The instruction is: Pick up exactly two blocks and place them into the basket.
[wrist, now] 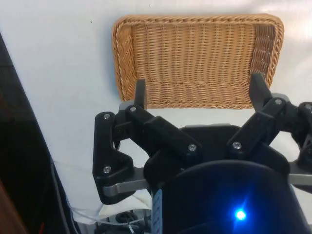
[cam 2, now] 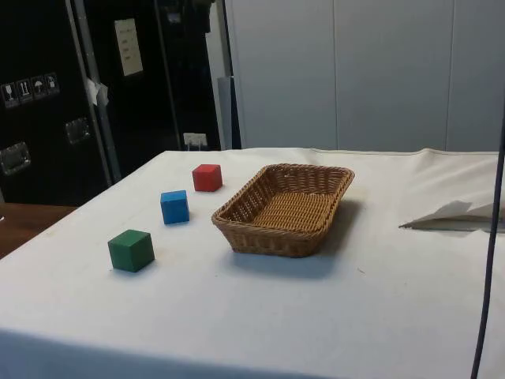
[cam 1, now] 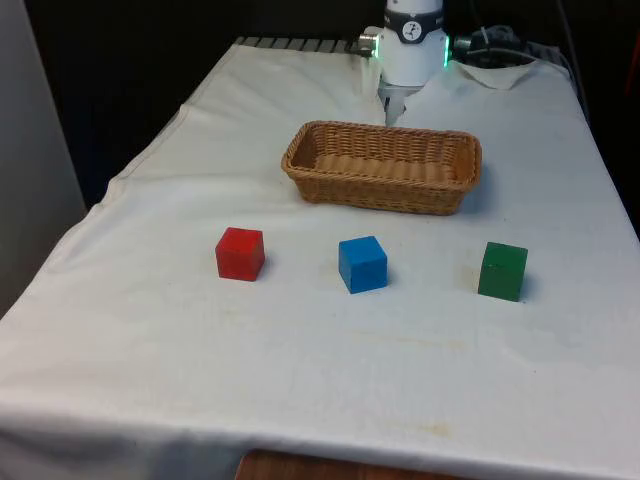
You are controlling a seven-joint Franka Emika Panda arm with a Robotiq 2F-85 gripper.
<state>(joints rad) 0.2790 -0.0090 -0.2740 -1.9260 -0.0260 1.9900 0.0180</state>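
Blocks red point(cam 1: 240, 253), blue point(cam 1: 361, 264) and green point(cam 1: 502, 270) stand in a row on the surface point(cam 1: 300, 380), near the empty basket point(cam 1: 300, 160). The pincer point(wrist: 197, 95), wide open and holding nothing, should probably descend straight over one block, fingers along its flat sides.

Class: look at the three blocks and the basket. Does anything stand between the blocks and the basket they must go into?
Nothing visible does. The red block, blue block and green block stand on bare cloth beside the basket.

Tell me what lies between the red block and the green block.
In the front view the blue block sits between the red block and the green block, apart from both, on bare white cloth. The side view shows the same row.
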